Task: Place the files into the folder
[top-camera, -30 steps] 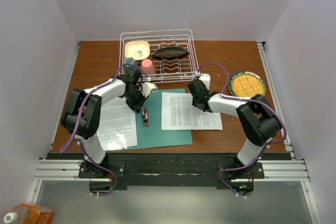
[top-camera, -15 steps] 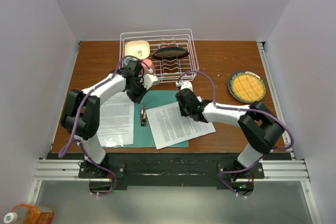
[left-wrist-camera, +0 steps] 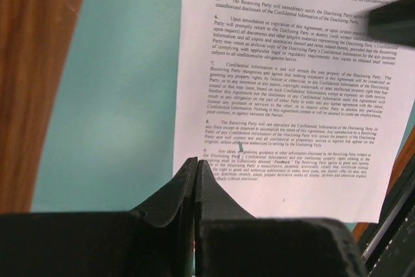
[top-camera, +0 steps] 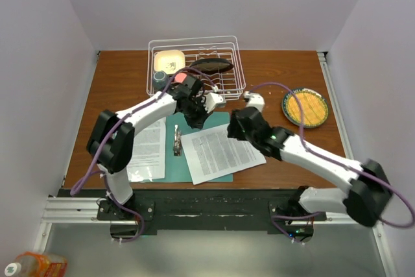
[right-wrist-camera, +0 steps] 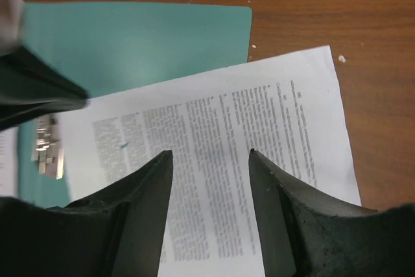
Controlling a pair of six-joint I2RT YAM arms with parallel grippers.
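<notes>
A: The files point(top-camera: 217, 154) are seen lying askew on the right half of the open folder point(top-camera: 175, 167), just below centre in the overhead view. Their lower right corner is spilled over the folder's edge onto the desk point(top-camera: 292, 76).

B: More printed sheets point(top-camera: 149, 150) are laid on the left half, beyond the metal clip point(top-camera: 176, 143) at the spine.

A: The right hand point(top-camera: 235, 129) is held over the upper right edge of the files, its fingers parted and nothing gripped between them. Whether the paper is touched cannot be told.

B: The left hand point(top-camera: 196, 120) is pinched fully together and empty, and is poised by the upper edge of the files.

A: So the placing step is judged all but done, and the release is under way.

B: Squaring is what is called for next. The files would have to be turned and nudged leftward until no corner overhangs. Thin paper is easily buckled, so a light flat push is advised.

A: Now the comparison. A second ago the files were lying square and further right, about half on bare desk, with the right hand at their upper edge.

B: They have since been dragged in and twisted. Over the last half second they have not shifted. Meanwhile the right hand has been opened and drawn back rightward.

A: And the left hand has been swung from the folder's upper left toward the centre.
</notes>
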